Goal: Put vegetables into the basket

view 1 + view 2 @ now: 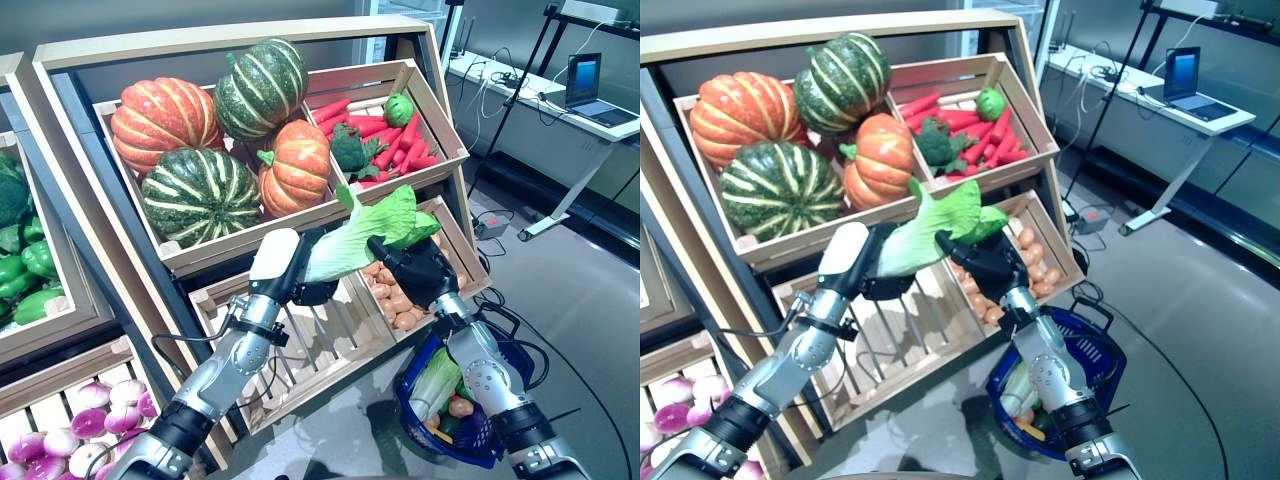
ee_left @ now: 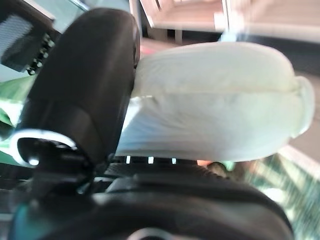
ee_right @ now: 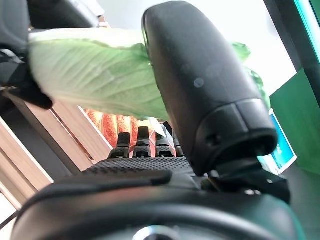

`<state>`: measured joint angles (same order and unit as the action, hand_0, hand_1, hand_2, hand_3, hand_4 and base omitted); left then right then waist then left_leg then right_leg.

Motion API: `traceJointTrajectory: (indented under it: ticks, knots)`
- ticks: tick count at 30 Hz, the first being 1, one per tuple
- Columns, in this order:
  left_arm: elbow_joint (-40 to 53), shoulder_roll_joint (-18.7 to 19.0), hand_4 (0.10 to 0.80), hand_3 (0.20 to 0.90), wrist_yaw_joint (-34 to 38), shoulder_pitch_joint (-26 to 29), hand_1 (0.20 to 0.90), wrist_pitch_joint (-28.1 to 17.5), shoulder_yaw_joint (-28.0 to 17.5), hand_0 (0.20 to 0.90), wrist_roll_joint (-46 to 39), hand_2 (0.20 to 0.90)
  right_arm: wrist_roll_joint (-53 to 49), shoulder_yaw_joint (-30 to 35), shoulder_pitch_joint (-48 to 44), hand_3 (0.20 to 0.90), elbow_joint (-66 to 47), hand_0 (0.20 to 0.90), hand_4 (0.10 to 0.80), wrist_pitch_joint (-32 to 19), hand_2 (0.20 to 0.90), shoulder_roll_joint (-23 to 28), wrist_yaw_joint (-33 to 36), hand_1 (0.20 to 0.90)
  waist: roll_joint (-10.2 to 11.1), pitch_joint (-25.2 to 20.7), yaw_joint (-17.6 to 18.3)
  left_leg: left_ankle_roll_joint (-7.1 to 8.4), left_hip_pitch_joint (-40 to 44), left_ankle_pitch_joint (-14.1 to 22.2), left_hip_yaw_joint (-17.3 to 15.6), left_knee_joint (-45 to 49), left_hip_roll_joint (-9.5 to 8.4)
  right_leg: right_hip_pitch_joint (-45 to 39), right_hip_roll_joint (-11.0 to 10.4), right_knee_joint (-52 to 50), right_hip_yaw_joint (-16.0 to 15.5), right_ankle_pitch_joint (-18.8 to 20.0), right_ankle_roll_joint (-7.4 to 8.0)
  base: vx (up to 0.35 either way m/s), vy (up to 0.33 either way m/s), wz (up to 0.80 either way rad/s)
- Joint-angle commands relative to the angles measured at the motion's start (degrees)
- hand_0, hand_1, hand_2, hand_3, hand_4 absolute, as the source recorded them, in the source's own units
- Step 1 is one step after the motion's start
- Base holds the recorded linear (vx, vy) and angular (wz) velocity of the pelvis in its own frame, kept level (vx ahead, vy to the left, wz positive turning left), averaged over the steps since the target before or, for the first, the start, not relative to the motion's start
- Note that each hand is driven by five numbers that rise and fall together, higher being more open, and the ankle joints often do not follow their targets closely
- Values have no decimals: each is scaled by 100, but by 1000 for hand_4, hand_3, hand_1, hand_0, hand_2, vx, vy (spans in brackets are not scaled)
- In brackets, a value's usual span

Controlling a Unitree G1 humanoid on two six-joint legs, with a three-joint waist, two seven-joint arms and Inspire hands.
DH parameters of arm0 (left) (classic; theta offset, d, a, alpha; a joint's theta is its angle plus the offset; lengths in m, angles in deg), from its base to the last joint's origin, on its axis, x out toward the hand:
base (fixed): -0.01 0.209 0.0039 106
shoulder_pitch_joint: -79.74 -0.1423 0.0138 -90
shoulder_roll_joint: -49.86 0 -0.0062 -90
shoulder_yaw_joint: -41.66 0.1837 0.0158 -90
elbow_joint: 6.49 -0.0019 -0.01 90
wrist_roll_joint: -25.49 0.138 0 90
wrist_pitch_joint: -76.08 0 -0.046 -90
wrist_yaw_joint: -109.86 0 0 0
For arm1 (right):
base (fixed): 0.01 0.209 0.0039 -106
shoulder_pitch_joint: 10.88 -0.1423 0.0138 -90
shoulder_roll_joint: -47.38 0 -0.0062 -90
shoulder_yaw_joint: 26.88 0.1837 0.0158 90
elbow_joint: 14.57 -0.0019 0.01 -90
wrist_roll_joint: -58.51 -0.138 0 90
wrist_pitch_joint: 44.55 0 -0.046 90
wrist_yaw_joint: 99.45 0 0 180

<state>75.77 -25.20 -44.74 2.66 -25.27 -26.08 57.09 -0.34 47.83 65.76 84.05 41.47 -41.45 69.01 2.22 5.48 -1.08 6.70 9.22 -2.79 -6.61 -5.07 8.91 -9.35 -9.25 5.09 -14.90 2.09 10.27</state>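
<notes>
between the two hands, in front of the wooden crates, held up: a cabbage, long axis running left to right, white stalk end clamped in the left hand with thumb curled over it, leafy green end resting in the open right hand. well below and to the right, hanging off the right forearm, the blue basket, so nearer the right arm and a downward, rightward carry likely needed. hard to make out: basket contents beyond something pale green and orange, and the fingers behind the leaves.
</notes>
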Motion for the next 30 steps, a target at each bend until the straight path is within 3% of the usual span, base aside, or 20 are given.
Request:
traceJointTrajectory:
  ticks: [1,7,20,22,25,30]
  knots:
    - [1120,-177,400,300,1183,1489,300,-1549,345,300,631,300,302,-73,-829,900,110,900,800,-165,900,-94,827,900,-26,-379,-9,-3,-103,232,8,7,83,7,-229,-9,39,98,-90,0,0,0]
    - [1174,-340,400,300,1687,1655,300,-1639,510,300,1037,300,468,-184,-786,900,532,900,800,-130,900,-310,1497,900,-25,-363,54,-14,-93,247,-20,7,77,29,-219,-9,124,104,-96,0,0,0]
    - [1123,-529,400,300,1996,1788,300,-1811,920,300,1356,300,468,-266,-1068,900,931,900,800,-370,900,-707,2107,900,-50,-365,57,-7,-68,272,-46,7,81,34,-202,-9,192,101,-103,0,0,0]
    - [1074,-558,400,300,2023,1806,300,-1818,965,300,1353,300,258,-278,-1111,900,907,900,800,-597,900,-767,1905,900,-52,-362,48,-12,-67,275,-44,7,78,30,-203,-9,193,94,-104,0,0,0]
    - [1004,-534,400,300,1965,1730,300,-1937,975,300,1128,300,54,-193,-1197,900,553,900,800,-1346,900,-802,1462,900,-72,-353,19,-13,-78,269,-21,7,75,33,-205,-9,185,94,-103,0,0,0]
    - [1010,-529,400,300,1743,1627,300,-1935,997,300,851,300,-69,-107,-1256,900,283,900,800,-1956,900,-813,1064,900,-90,-349,-6,-27,-77,289,17,7,64,28,-206,-9,176,81,-98,0,0,0]
